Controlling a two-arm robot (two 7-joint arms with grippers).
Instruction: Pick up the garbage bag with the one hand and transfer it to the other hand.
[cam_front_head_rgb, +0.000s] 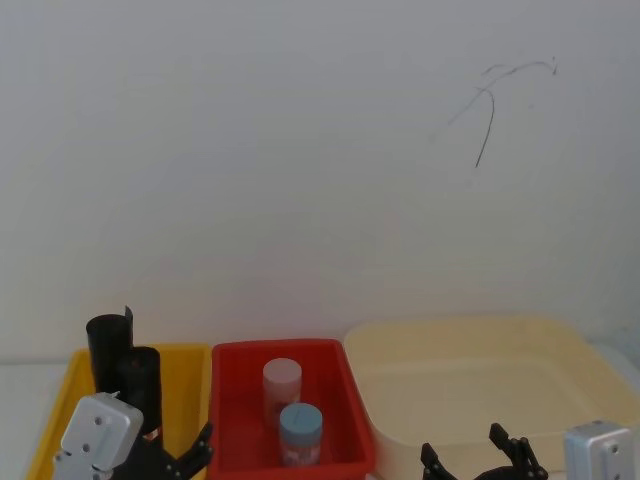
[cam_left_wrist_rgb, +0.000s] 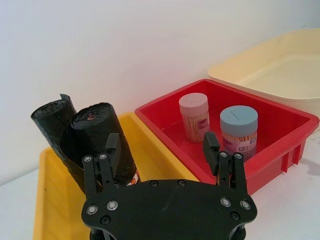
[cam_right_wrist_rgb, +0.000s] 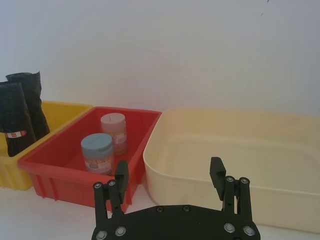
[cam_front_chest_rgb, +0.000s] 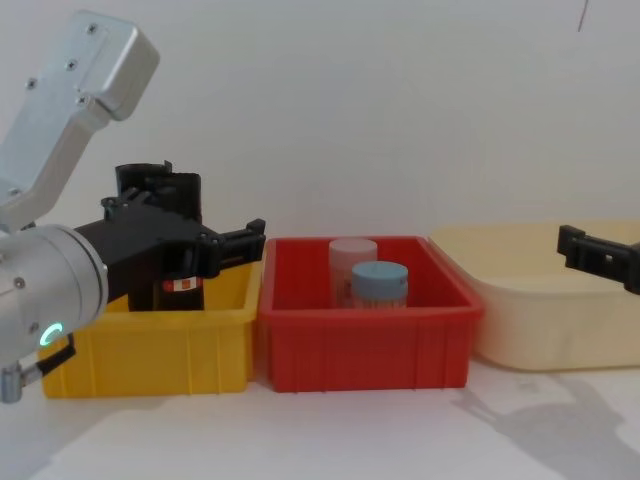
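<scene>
We find the garbage bag (cam_left_wrist_rgb: 97, 132) standing in the yellow bin (cam_left_wrist_rgb: 45, 195), far left. The left end effector (cam_left_wrist_rgb: 161, 145) is spread close by it; the right end effector (cam_right_wrist_rgb: 170, 170) is spread, idle. We judge it light and yielding: grip mid-roll.

Bright, soft, even light fills the wall (cam_front_head_rgb: 300, 150); faint grey shadows spread across the table (cam_front_chest_rgb: 540, 425) before the tub (cam_front_chest_rgb: 520, 335).

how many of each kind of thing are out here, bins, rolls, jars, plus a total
bins: 3 (yellow bin, red bin, cream bin)
black rolls: 2 (labelled garbage bag, plain roll)
jars: 2 (pink-lidded jar, blue-lidded jar)
total: 7
</scene>
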